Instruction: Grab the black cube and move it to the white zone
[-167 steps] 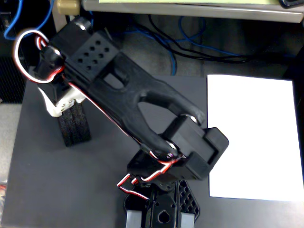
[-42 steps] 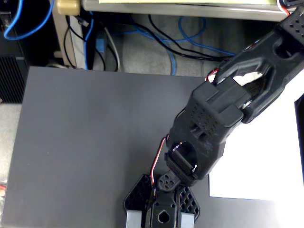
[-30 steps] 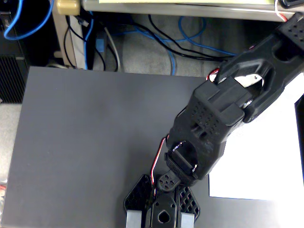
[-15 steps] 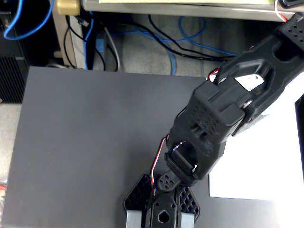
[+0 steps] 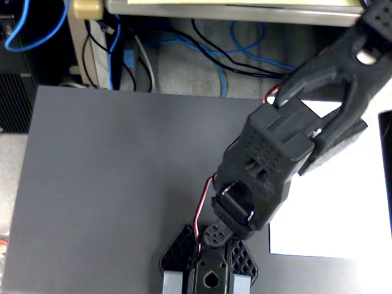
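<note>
Over the right side of the desk, seen from above in the fixed view, a glossy black plastic robot arm stretches from its base at the bottom edge up toward the top right corner. A forked link of the arm sits at the upper right, and the pincer is out of sight.

Partly hidden beneath the arm lies the black cube, which is really an elongated matte black foam block with a rough, spongy surface. The pincer is not holding it. Whether the block rests on the surface below or is above it cannot be told from this angle.

Beneath the block lies the white zone, a plain white rectangular paper sheet that covers the right edge of the desk and runs out of the picture on the right. The block overlaps the sheet's upper part.

A large dark grey rectangular mat covers most of the desk to the left of the sheet. Beyond the far edge, blue cables and black cables trail across a grey floor.
</note>
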### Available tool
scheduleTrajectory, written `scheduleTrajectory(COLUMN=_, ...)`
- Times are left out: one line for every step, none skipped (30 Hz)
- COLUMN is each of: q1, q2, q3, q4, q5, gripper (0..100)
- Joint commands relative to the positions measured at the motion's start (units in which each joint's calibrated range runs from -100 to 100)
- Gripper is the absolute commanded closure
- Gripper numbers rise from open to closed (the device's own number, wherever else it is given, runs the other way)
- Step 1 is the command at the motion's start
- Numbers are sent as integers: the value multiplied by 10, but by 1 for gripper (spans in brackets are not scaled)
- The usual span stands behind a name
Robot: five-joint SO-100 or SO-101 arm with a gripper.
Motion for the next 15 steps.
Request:
scheduleTrajectory(q1=-42, q2=-17, q3=-57, q4=9, q5=-74, gripper=62)
scheduleTrajectory(q1=-81, q2=-17, q3=-72, q4=9, q5=-106, gripper=62)
scheduleTrajectory(q1=-129, q2=-17, q3=-91, q4=9, q5=-148, gripper=62)
scheduleTrajectory(q1=-171, q2=-17, q3=-109, q4=9, q5=-185, gripper=62)
scheduleTrajectory(q1=-206, q2=-17, q3=-120, q4=9, q5=-215, gripper=62)
scheduleTrajectory(q1=-242, q2=-17, q3=-123, q4=8, q5=-242, gripper=62)
scheduleTrajectory(q1=-276, q2=-17, q3=-123, q4=8, q5=-269, gripper=62)
scheduleTrajectory(q1=-309, q2=-17, q3=-123, q4=8, q5=-293, gripper=62)
scheduleTrajectory(q1=-340, q2=-17, q3=-123, q4=4, q5=-315, gripper=62)
scheduleTrajectory(q1=-368, q2=-18, q3=-123, q4=4, q5=-336, gripper=62)
scheduleTrajectory(q1=-389, q2=-18, q3=-123, q4=4, q5=-353, gripper=62)
scheduleTrajectory(q1=-410, q2=-25, q3=-123, q4=3, q5=-371, gripper=62)
scheduleTrajectory(q1=-432, q2=-57, q3=-119, q4=3, q5=-391, gripper=62)
scheduleTrajectory(q1=-453, q2=-106, q3=-113, q4=6, q5=-405, gripper=62)
scheduleTrajectory(q1=-471, q2=-168, q3=-104, q4=8, q5=-416, gripper=62)
